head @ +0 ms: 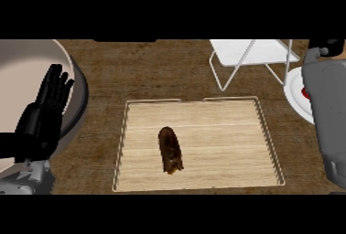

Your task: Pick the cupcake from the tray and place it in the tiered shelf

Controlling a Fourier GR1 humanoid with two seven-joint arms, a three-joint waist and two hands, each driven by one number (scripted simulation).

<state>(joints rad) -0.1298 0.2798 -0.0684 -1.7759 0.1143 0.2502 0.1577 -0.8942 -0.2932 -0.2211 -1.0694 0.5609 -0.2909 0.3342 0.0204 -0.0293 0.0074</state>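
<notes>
The wooden tray [267, 137] lies nearest, and the dark cupcake [170, 150] rests on its side near the middle, untouched. The left hand [42, 116] rests at the left edge, fingers straight and up. The right hand [327, 47] shows far right; its fingers cannot be made out. Beyond stands the white tiered shelf [249, 52], the intended destination.

— How many of each thing?
— One dark brown elongated cupcake [170, 150], one pale wooden rectangular tray [202, 180], one white wire tiered shelf [249, 52].
— And plates?
— One white round plate [294, 91].
</notes>
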